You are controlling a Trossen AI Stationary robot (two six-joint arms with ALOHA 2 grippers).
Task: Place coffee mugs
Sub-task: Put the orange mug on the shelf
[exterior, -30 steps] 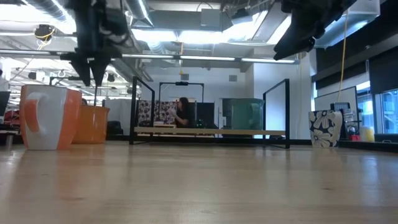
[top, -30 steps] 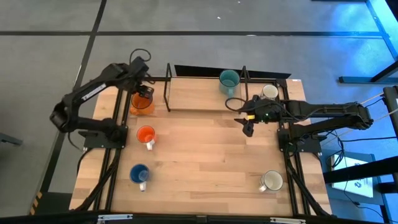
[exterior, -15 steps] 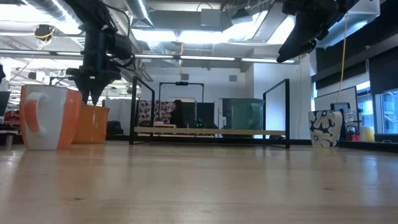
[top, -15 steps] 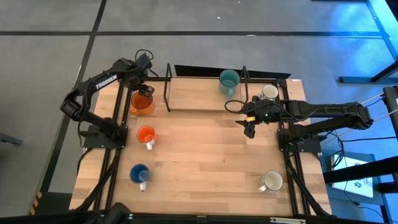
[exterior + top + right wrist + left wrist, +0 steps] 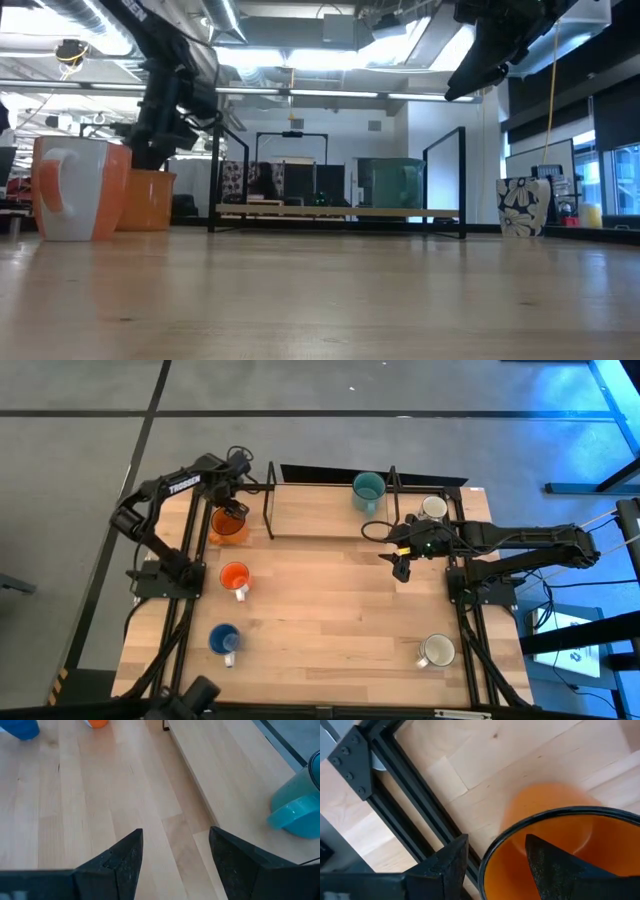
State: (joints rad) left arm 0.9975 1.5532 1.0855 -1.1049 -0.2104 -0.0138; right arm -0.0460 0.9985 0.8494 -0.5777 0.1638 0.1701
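The larger orange mug [image 5: 228,526] stands upright at the table's far left, also in the low view [image 5: 148,198]. My left gripper [image 5: 232,510] is open above it, pointing down. One finger [image 5: 555,865] is inside the mug and one [image 5: 445,865] is outside, astride the rim [image 5: 487,857]; I see no touch. My right gripper [image 5: 402,563] is open and empty above the table's right middle. A small orange mug [image 5: 235,577], a blue mug [image 5: 224,639] and a white mug [image 5: 437,651] stand on the table. A teal mug [image 5: 368,488] stands on the rack's shelf. Another white mug [image 5: 434,508] stands at the far right.
The black wire rack [image 5: 330,485] with its wooden shelf stands along the far edge, its uprights close to the larger orange mug. Black frame rails [image 5: 190,560] run along the table's left and right sides. The table's middle is bare wood [image 5: 320,610].
My left gripper has gone down onto the larger orange mug, its fingers now astride the rim, while the arm's elbow has swung toward the far edge. The mug has stayed in place.
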